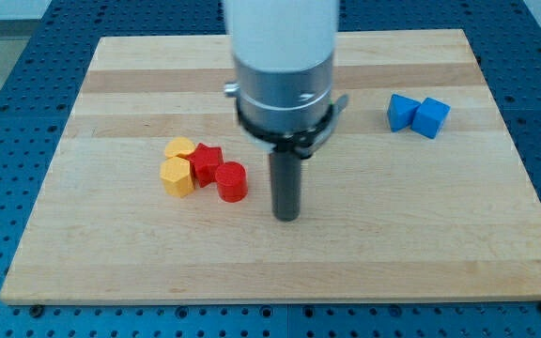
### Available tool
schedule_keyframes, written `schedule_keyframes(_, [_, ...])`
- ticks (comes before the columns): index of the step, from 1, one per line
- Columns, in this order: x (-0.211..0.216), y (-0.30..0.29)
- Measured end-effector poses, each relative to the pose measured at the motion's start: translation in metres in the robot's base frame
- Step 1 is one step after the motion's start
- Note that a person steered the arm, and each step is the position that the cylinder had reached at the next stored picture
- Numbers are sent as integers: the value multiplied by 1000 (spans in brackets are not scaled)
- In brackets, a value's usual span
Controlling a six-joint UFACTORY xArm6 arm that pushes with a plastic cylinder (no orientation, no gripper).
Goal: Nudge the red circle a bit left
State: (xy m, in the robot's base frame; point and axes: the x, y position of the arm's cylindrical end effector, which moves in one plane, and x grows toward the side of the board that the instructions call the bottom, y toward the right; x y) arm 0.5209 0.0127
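The red circle [232, 181], a short red cylinder, stands on the wooden board [111, 253] left of centre. It touches a red star-shaped block [207, 161] on its upper left. Two yellow blocks, an upper one [180, 148] and a lower hexagon-like one [177, 176], sit against the red star's left side. My tip [288, 216] rests on the board to the right of the red circle and slightly lower in the view, with a gap between them.
Two blue blocks touch each other at the upper right, the left one [402, 112] and the right cube [431, 117]. The arm's white and metal body [283, 56] hangs over the board's top centre.
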Motion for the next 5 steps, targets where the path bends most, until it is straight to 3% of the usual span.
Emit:
schedule_keyframes(2, [-42,-13])
schedule_keyframes(5, [-37,-55])
